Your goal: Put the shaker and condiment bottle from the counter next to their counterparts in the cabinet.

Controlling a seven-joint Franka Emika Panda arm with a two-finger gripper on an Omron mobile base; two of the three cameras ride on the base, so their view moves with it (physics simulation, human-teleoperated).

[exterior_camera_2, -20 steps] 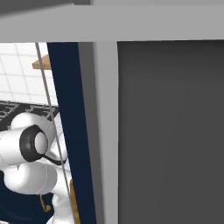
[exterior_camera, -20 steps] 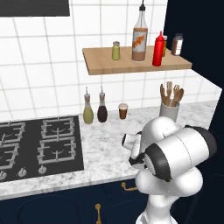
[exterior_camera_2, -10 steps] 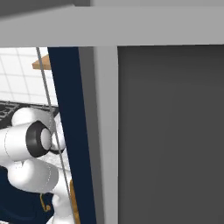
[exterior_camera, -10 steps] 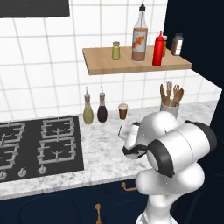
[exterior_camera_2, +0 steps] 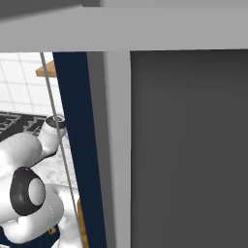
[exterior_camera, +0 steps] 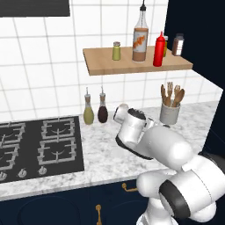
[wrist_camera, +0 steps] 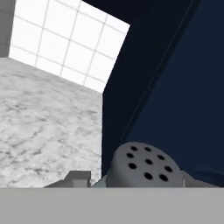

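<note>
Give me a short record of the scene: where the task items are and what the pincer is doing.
shaker: perforated grey cap between the pincer tips, apparently gripped
condiment bottle: upright on the cabinet, right of the tall bottle
yellow-green shaker: on the cabinet, left of the tall bottle
counter: two cruets by the wall

1. Olive cruet and dark-brown cruet stand side by side at the tiled wall;
2. grey utensil holder with wooden utensils, right of them;
3. brown jar at the shelf's right end.
</note>
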